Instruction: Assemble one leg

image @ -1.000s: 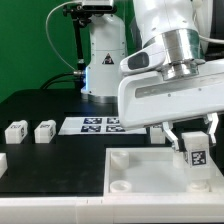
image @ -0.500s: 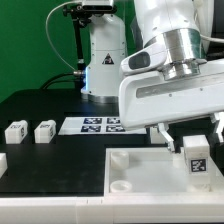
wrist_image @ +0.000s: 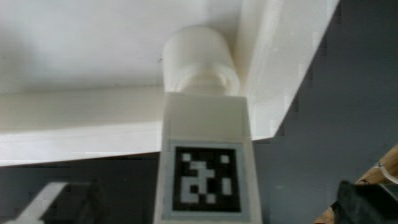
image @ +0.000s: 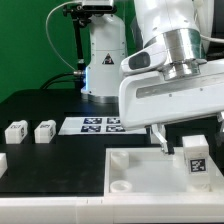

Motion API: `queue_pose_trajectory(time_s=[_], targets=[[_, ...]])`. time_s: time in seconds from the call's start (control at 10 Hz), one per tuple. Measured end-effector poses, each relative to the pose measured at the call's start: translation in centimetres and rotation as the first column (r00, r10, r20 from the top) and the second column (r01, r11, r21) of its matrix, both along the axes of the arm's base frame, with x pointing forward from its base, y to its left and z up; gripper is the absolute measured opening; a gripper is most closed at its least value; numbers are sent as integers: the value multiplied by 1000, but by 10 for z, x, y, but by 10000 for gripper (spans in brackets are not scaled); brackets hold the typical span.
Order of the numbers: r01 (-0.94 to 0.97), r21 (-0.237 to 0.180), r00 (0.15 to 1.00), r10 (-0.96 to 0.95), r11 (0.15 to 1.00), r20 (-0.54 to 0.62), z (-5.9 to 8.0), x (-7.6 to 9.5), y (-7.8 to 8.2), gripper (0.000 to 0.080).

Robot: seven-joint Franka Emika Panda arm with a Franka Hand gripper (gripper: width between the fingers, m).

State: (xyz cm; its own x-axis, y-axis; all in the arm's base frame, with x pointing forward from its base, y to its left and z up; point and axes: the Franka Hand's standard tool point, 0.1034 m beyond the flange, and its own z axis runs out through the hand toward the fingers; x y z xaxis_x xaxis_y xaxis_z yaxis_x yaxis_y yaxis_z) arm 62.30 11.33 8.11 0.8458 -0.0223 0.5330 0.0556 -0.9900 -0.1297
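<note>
The leg (image: 197, 157) is a small white post with a black-and-white tag, standing upright at a corner socket of the large white tray (image: 135, 162), on the exterior view's right. My gripper (image: 190, 136) hangs just above it, open, with one finger (image: 160, 138) well clear on each side. In the wrist view the leg (wrist_image: 208, 150) reaches to the tray's corner (wrist_image: 107, 60), and my gripper (wrist_image: 210, 205) has dark fingers (wrist_image: 45, 205) standing apart from the leg on both sides.
Two more white legs (image: 16, 131) (image: 45, 130) lie on the black table at the exterior view's left, with another white piece (image: 2, 160) at the edge. The marker board (image: 95, 125) lies behind the tray. The arm's base (image: 105, 60) stands at the back.
The fingers were closed on the leg a second ago and have spread apart, letting it go. The leg stays upright at the tray's corner.
</note>
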Motion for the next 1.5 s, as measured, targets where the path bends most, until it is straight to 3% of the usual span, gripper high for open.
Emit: queue_pose_trajectory(time_s=[0.5,0.7,0.9,1.1,1.4,1.5], targets=[[2,5,1000,-2,1000,-13,0,0,1,649],[16,38,996,-13,999,-88,9,7,6,649],[15,46,992,-9,999,-123,13,16,5,649],[-9,70,942,32,998,-333,8,14,1,649],[-26,103,834,78,994,-546,-1,14,-8,649],[-25,104,837,78,994,-542,-2,17,-7,649]])
